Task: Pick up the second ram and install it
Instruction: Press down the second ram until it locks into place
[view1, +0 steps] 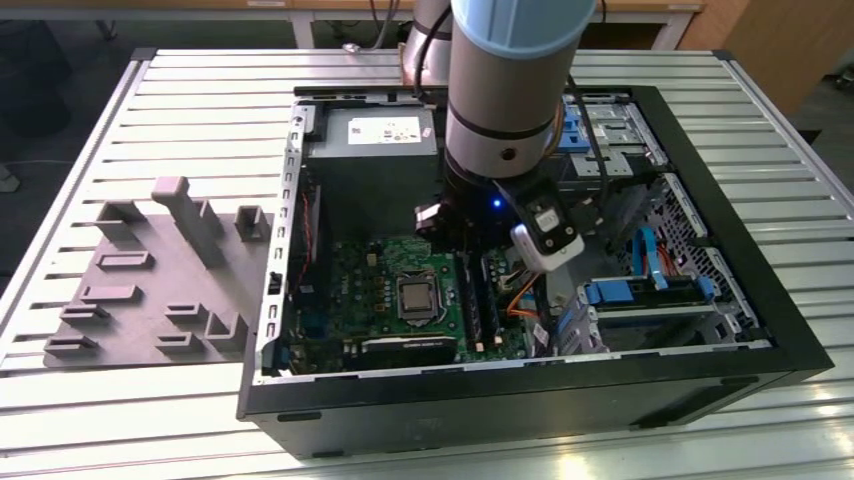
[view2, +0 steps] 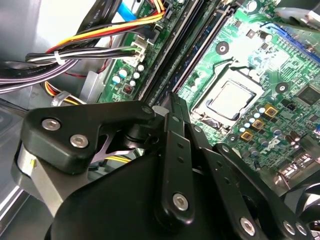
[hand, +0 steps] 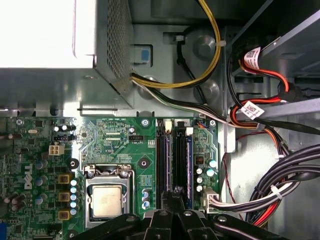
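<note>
second ram (hand: 177, 160): thin dark stick seen edge-on among the black memory slots (hand: 162, 160) on the green motherboard (hand: 115, 137); long axis runs parallel to the slots, one end towards the power supply (hand: 47, 35), the other at the tips of the jaws; cannot tell whether it is seated in a slot or hangs just above it; processor socket (hand: 107, 200) lies beside the slots, well apart from the stick; gripper (hand: 175, 192) sits over the stick's near end, jaws drawn together, tips meeting in both wrist views (view2: 172, 107); cannot tell whether anything is clamped between them; writing: white label stickers on the red and black cables (hand: 252, 107) and on the power supply top (view1: 387, 128), print too small to make out; arm (view1: 514, 80) stands nearly upright, wrist pointing straight down into the open computer case (view1: 534, 400), gripper (view1: 461, 245) low over the motherboard; case lies on its side on the slatted table (view1: 200, 90); grey block fixture (view1: 160, 270) on the table at the exterior view's left, apart from the case.
</note>
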